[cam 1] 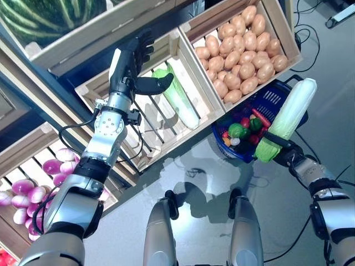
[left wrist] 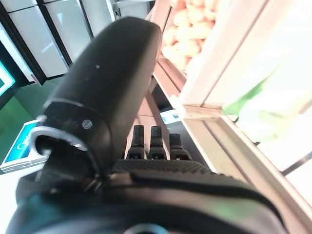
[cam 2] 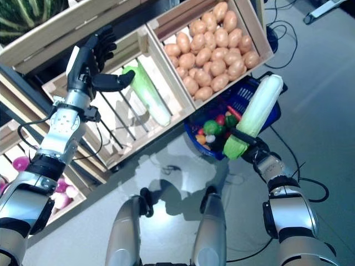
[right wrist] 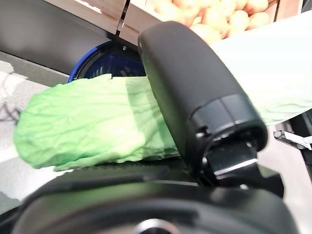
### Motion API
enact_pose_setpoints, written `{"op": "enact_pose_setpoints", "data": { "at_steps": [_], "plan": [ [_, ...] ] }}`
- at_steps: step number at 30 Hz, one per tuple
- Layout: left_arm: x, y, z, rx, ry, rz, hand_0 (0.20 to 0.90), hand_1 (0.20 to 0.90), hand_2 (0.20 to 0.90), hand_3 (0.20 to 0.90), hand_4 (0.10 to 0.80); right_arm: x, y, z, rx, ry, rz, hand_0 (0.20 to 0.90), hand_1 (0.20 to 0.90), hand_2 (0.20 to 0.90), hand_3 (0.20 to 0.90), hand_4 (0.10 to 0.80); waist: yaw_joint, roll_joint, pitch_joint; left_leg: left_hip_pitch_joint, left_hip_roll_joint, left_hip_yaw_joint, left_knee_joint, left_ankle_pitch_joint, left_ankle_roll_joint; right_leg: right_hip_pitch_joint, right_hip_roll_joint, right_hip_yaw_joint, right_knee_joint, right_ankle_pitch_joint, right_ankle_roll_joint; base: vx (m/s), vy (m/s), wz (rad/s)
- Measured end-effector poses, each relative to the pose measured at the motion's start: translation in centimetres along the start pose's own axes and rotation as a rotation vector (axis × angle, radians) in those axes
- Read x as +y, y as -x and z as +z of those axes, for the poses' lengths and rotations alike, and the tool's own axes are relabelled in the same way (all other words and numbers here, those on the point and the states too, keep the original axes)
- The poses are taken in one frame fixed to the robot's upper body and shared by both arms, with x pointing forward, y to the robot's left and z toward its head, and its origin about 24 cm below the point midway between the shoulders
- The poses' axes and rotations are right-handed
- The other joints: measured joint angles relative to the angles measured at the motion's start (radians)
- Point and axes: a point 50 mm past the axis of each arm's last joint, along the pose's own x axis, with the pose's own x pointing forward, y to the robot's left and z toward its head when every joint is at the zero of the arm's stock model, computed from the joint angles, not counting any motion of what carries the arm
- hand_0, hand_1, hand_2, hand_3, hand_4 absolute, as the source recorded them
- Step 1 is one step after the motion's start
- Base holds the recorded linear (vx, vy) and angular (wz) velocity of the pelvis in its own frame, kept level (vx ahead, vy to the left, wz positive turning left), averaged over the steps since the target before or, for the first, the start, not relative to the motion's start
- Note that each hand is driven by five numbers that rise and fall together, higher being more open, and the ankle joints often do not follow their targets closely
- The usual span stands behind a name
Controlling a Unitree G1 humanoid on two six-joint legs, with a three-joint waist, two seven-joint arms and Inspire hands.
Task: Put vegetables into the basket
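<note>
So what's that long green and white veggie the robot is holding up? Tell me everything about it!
It looks like a long cabbage: leafy and bright green at one end, pale whitish at the other. The robot's right hand grips it near the green end, its thumb curled over the leaves. It is tilted, pale end up, in the air at the rim of the blue basket of vegetables. A similar one lies in the wooden crate.

— We see pale, unpainted wood in the crates (cam 1: 183,41), its slats matt with a rough grain.
— And we read the blue basket (cam 1: 275,98) as glossy latticed plastic.
— The cabbage (right wrist: 97,122) looks matt, its leaf finely veined and crinkled.
— We note smooth, faintly shiny potatoes (cam 1: 238,50), a polished, reflective floor (cam 1: 194,160), and the left hand (left wrist: 161,168) with a textured, matt palm.
</note>
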Motion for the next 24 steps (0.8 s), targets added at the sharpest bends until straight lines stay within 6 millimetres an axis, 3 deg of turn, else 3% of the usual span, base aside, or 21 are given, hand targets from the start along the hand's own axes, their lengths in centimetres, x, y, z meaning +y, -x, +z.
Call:
{"op": "enact_pose_setpoints", "data": {
  "at_steps": [5,11,19,24],
  "plan": [
    [0.0,-0.2,0.3,-0.011,-0.037,0.009,0.900,0.900,0.900,0.900,0.800,1.9,-0.1,2.1,-0.039,0.024,0.034,0.300,0.300,0.300,0.300,0.400,0.000,0.001,0.005,-0.108,0.000,-0.025,0.141,-0.048,-0.006,-0.118,-0.032,0.025,0.171,-0.079,-0.007,-0.050,0.003,0.10],
    [-0.5,-1.3,2.4,-0.094,-0.118,0.025,0.900,0.900,0.900,0.900,0.800,4.3,0.1,4.6,-0.085,0.021,0.089,0.300,0.300,0.300,0.300,0.400,0.004,0.010,0.018,-0.249,0.003,-0.065,0.296,-0.093,-0.022,-0.263,-0.054,0.051,0.359,-0.155,-0.023,-0.065,-0.008,0.09],
    [-0.9,-2.4,5.0,-0.204,-0.148,0.067,0.900,0.900,0.900,0.900,0.800,5.5,0.5,6.6,-0.100,0.039,0.089,0.300,0.300,0.300,0.300,0.400,0.014,0.017,0.020,-0.406,0.012,-0.114,0.429,-0.108,-0.036,-0.414,-0.067,0.059,0.532,-0.215,-0.058,-0.045,-0.018,0.08],
    [-1.1,-2.7,5.8,-0.247,-0.164,0.066,0.900,0.900,0.900,0.900,0.800,5.5,0.5,6.5,-0.075,0.002,0.080,0.300,0.300,0.300,0.300,0.400,0.015,0.022,0.021,-0.467,0.015,-0.125,0.475,-0.113,-0.044,-0.478,-0.068,0.071,0.588,-0.230,-0.067,0.001,0.001,0.01]
  ]
}}
